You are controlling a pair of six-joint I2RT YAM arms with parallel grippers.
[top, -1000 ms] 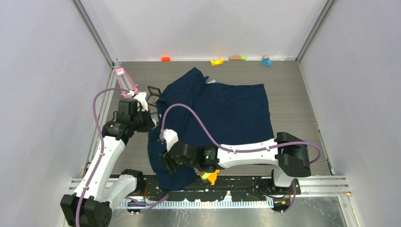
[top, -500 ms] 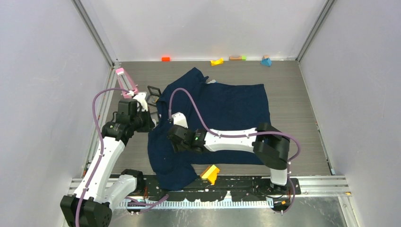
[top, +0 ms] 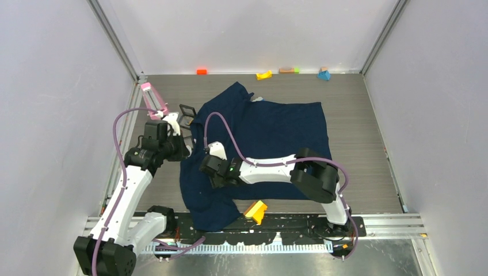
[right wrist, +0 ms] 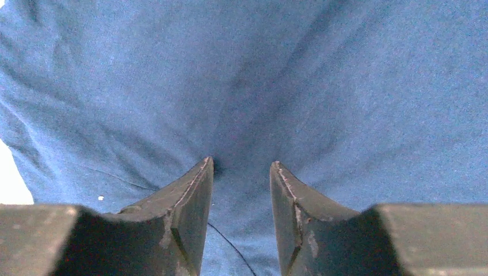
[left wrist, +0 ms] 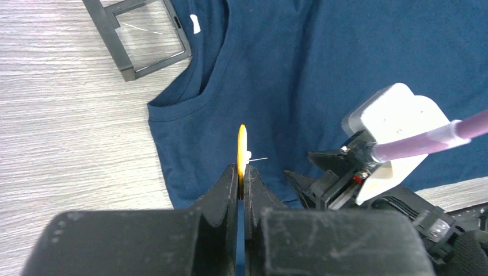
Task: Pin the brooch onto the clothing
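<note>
The small round orange-gold brooch [left wrist: 242,145] is standing edge-on, clamped between the closed fingers of the left gripper [left wrist: 241,172], with its thin pin pointing sideways toward the right arm. It is hanging over the chest of the dark navy soft-fabric T-shirt [left wrist: 322,57], just below the neckline; it is not touching the cloth. The right gripper [right wrist: 241,167] is resting both fingertips on the shirt with its jaws parted, and only flat cloth is lying between them.

Judgement: pinning is not yet begun. To do it well, the right fingers should be tensioning or gathering the cloth while the left gripper is bringing the pin in shallow, taking the top layer only.

The black rectangular open frame [left wrist: 147,34] is lying on the grey wood-grain table [left wrist: 69,126] just beside the collar. Inside it only a thin pale line is showing, too small to identify.
</note>
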